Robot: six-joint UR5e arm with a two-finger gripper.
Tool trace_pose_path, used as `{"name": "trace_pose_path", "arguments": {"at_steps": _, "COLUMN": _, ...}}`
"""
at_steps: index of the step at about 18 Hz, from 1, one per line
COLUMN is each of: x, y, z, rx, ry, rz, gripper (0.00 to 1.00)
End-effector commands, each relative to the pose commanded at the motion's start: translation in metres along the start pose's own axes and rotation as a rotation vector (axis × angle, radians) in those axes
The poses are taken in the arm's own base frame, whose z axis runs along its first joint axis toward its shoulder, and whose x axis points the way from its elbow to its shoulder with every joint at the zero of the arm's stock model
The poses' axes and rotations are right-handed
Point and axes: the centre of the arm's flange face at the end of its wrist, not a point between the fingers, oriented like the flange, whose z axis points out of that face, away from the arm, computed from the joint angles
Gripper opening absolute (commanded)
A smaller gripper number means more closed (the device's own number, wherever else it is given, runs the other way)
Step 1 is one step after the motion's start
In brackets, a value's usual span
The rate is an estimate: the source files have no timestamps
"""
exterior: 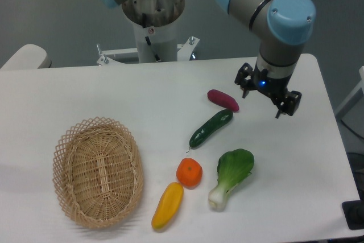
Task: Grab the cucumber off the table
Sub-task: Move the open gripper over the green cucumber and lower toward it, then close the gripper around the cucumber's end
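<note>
The cucumber [210, 128] is a slim, glossy dark-green cylinder lying diagonally on the white table [142, 95], just right of the middle. My gripper [267, 98] hangs above the table to the upper right of the cucumber, apart from it. Its two black fingers [244, 78] stand spread, with nothing between them.
A magenta-purple vegetable [223, 99] lies just above the cucumber's upper end. An orange [189, 173], a yellow vegetable [167, 205] and a bok choy [230, 176] lie below it. A wicker basket [98, 171] stands at the front left.
</note>
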Motion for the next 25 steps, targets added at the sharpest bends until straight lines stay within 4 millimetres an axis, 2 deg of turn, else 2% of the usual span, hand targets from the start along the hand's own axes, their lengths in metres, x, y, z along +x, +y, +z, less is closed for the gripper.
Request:
{"name": "trace_pose_path", "arguments": {"at_steps": 2, "x": 0.007, "y": -0.001, "z": 0.021, "rx": 0.008, "ry": -0.010, "rz": -0.017, "gripper": 1.00}}
{"name": "trace_pose_path", "arguments": {"at_steps": 5, "x": 0.021, "y": 0.003, "z": 0.062, "rx": 0.020, "ry": -0.035, "rz": -0.042, "gripper": 1.00}}
{"name": "trace_pose_path", "arguments": {"at_steps": 9, "x": 0.024, "y": -0.001, "z": 0.090, "rx": 0.011, "ry": -0.008, "rz": -0.029, "gripper": 1.00}}
{"name": "trace_pose_path", "arguments": {"at_steps": 11, "x": 0.037, "y": -0.001, "z": 0.109, "rx": -0.001, "ry": 0.022, "rz": -0.017, "gripper": 1.00}}
{"name": "trace_pose_path", "arguments": {"at_steps": 14, "x": 0.050, "y": 0.001, "z": 0.126, "rx": -0.006, "ry": 0.036, "rz": -0.013, "gripper": 1.00}}
{"name": "trace_pose_path", "arguments": {"at_steps": 16, "x": 0.059, "y": -0.008, "z": 0.137, "rx": 0.000, "ry": 0.012, "rz": 0.010, "gripper": 1.00}}
{"name": "trace_pose_path", "arguments": {"at_steps": 18, "x": 0.065, "y": -0.008, "z": 0.150, "rx": -0.004, "ry": 0.017, "rz": 0.038, "gripper": 1.00}}
{"name": "trace_pose_path", "arguments": {"at_steps": 21, "x": 0.072, "y": -0.006, "z": 0.159, "rx": -0.009, "ry": 0.028, "rz": 0.121, "gripper": 1.00}}
{"name": "trace_pose_path", "arguments": {"at_steps": 25, "x": 0.079, "y": -0.004, "z": 0.169, "rx": -0.015, "ry": 0.039, "rz": 0.142, "gripper": 1.00}}
